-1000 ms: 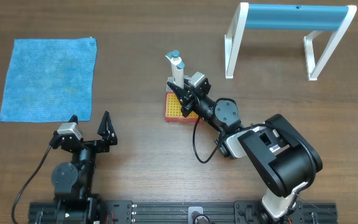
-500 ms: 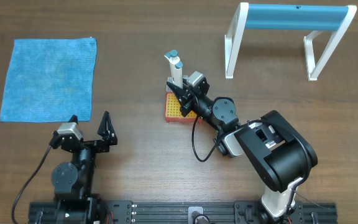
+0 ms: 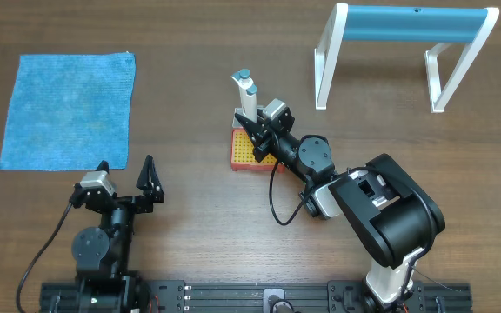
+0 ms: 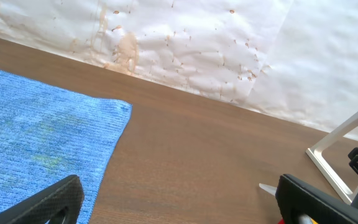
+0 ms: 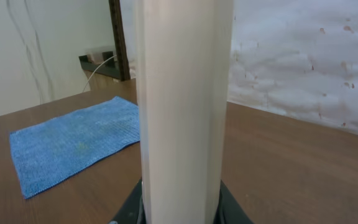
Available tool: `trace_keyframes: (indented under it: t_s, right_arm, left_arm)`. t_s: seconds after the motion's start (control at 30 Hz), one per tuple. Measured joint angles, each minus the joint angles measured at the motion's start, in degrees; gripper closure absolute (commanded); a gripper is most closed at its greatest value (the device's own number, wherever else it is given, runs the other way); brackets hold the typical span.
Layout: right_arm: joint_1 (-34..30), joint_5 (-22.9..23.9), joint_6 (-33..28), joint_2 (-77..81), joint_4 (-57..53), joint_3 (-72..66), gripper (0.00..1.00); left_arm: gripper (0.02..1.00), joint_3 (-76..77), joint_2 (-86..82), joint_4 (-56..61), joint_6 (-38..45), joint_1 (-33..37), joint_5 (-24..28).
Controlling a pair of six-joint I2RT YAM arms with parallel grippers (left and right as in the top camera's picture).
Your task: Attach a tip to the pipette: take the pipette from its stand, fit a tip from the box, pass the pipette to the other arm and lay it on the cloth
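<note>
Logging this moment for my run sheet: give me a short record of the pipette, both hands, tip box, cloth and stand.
pipette: upright, gripped by right hand
right hand: shut on pipette, above tip box
left hand: open, holding nothing, near cloth corner
cloth: flat, nothing on it
stand: far right, pipette off it
tip fitted: cannot tell

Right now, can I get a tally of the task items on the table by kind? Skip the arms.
blue cloth: 1
pipette: 1
tip box: 1
stand: 1
Total: 4
</note>
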Motion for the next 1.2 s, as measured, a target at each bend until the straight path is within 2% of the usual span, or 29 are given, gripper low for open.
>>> trace_keyframes:
  t_s: [1.2]
  right_arm:
    - [0.0, 0.2, 0.0, 0.9, -1.4, 0.8, 0.919]
  left_arm:
    - [0.023, 0.0, 0.0, 0.0, 0.0, 0.0, 0.0]
